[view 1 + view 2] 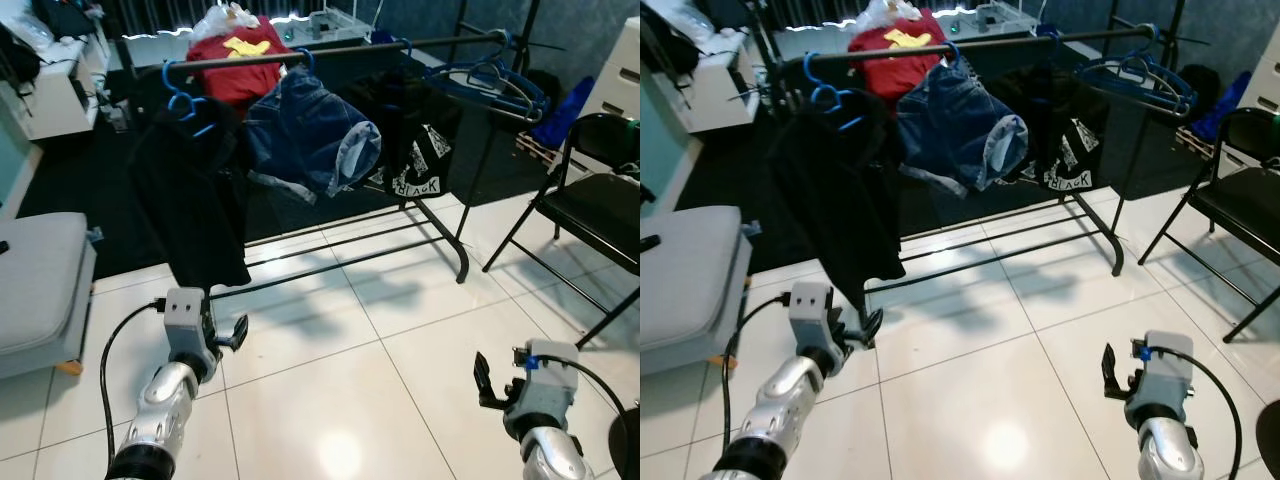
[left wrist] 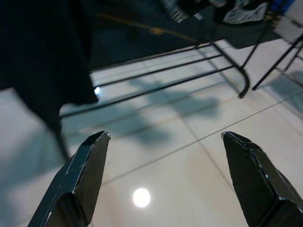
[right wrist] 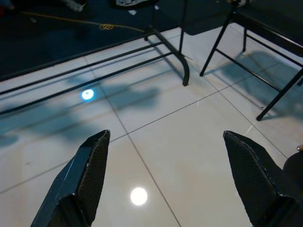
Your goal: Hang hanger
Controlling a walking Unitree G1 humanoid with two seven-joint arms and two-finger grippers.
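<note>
Blue hangers (image 1: 495,78) hang empty in a bunch at the right end of the rail (image 1: 330,50) of a black clothes rack (image 1: 440,225), far side of the scene. More blue hanger hooks (image 1: 185,100) sit over the rail at its left end, above a long black garment (image 1: 190,200). Between them: denim shorts (image 1: 310,135), a red shirt (image 1: 240,65) behind, and a dark printed garment (image 1: 415,150).

Left gripper (image 2: 163,177): low, near left, above white floor tiles (image 1: 330,390), just in front of the black garment's hem. Fingers spread wide, holding nothing.

Right gripper (image 3: 165,177): low, near right, over bare tile. Fingers wide apart, holding nothing.

Black folding chair (image 1: 590,205) stands at right, near the rack's right leg. Grey cushion (image 1: 40,285) at left edge.
</note>
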